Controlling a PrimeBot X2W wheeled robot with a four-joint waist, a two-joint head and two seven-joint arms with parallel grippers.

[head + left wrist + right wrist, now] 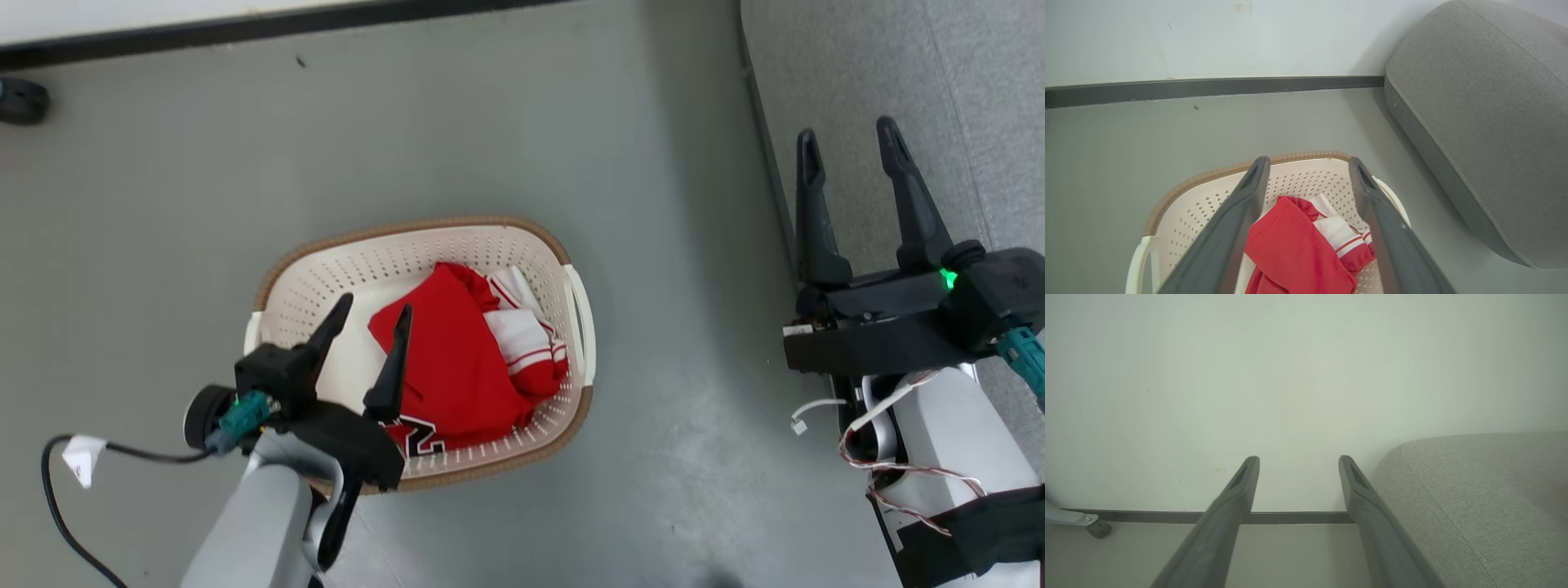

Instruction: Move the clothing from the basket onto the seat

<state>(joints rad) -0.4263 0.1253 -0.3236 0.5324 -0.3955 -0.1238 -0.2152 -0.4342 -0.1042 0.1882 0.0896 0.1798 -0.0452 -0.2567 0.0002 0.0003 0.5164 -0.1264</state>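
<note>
A red jersey with white panels and striped trim [461, 359] [1298, 249] lies crumpled in the cream perforated basket [326, 269] [1204, 204] on the floor; part of a dark number shows at its near edge. My left gripper [374, 307] [1308, 165] hangs open above the basket's left half, fingers apart over the jersey, holding nothing. The grey seat cushion [939, 82] [1486, 114] [1486, 498] lies to the right. My right gripper [849, 139] [1298, 461] stands open and empty over the seat's left edge.
Grey floor [571, 122] surrounds the basket, with a dark skirting board [245, 33] and white wall at the far side. A black caster [20, 100] sits at the far left. A black cable with a white tag [77, 457] trails by my left arm.
</note>
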